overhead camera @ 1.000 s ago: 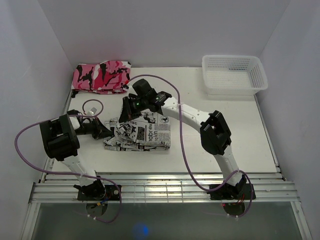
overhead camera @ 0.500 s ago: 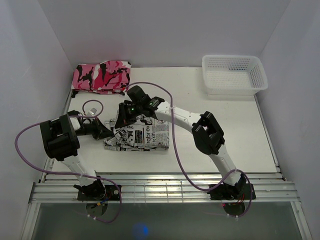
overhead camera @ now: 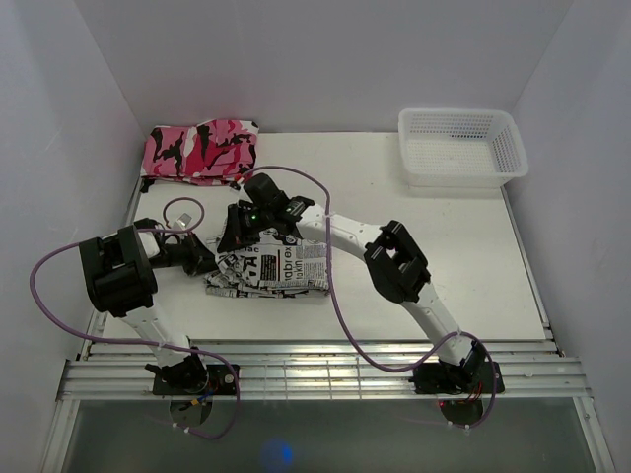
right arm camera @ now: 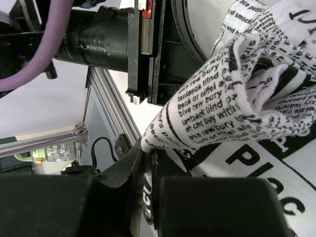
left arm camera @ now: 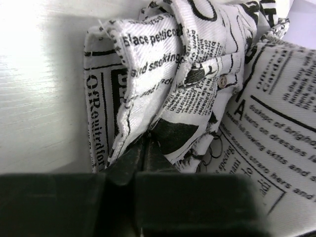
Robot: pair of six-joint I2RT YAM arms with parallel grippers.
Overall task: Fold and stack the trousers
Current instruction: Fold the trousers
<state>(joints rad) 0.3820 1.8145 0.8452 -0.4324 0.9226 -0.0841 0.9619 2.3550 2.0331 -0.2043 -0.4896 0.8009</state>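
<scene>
At the left middle of the table, the trousers lie as a small folded bundle. On its left edge the left gripper pinches cloth, and the right gripper clamps a far fold. Folding seems almost done; stacking is not yet done.

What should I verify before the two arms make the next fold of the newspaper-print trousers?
1. Is the left gripper shut on the trousers? Ok, cloth is pinched between its jaws.
2. Is the right gripper shut on the trousers? Ok, a fold of cloth is pinched.
3. Do the trousers lie flat? Not ok, they are bunched at the held end.
4. Do both grippers hold the same layer? Cannot tell.
5. Is the camouflage garment apart from the trousers? Ok.
6. Is the basket away from both arms? Ok.
</scene>
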